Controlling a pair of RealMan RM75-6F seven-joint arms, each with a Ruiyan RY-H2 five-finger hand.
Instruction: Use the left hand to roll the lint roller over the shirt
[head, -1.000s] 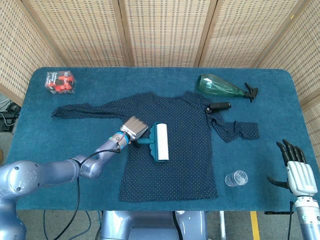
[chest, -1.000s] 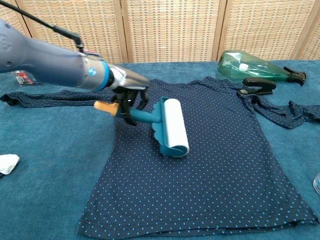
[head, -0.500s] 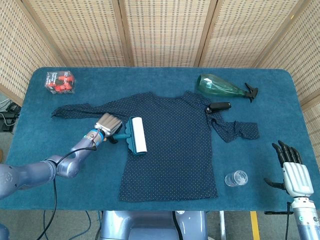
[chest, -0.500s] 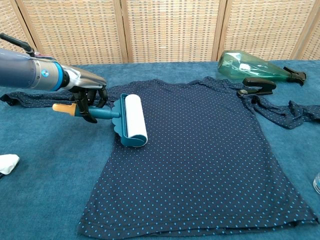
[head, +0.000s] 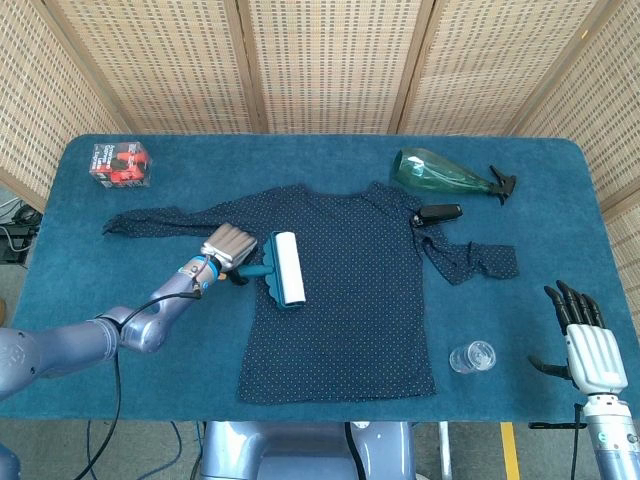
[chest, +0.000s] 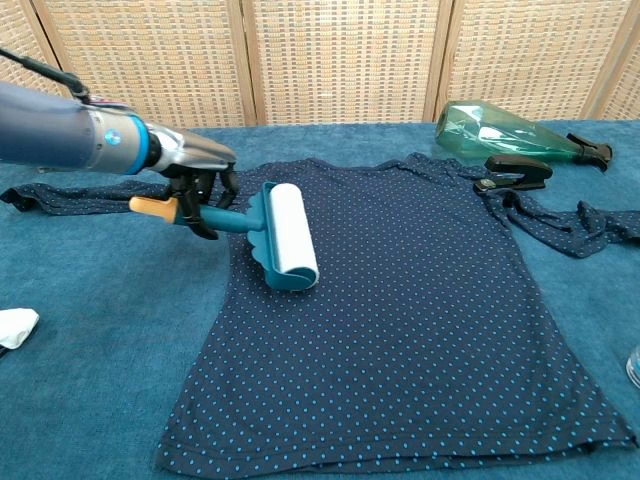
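Lint roller (chest: 284, 237) lies on shirt (chest: 420, 330), white drum near shirt's left edge below sleeve; left hand (chest: 197, 176) grips teal handle, fingers wrapped round it. Shirt spread flat mid-bench. Right hand (head: 586, 338) at bench's front right corner, fingers apart, holding nothing. Green spray bottle (head: 442, 175) near far edge; red box (head: 120, 163) at far left corner

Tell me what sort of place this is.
Probably a staged robot test area, not a home: a table covered in blue cloth, woven screens closing it off behind, and a shirt laid flat among scattered props.
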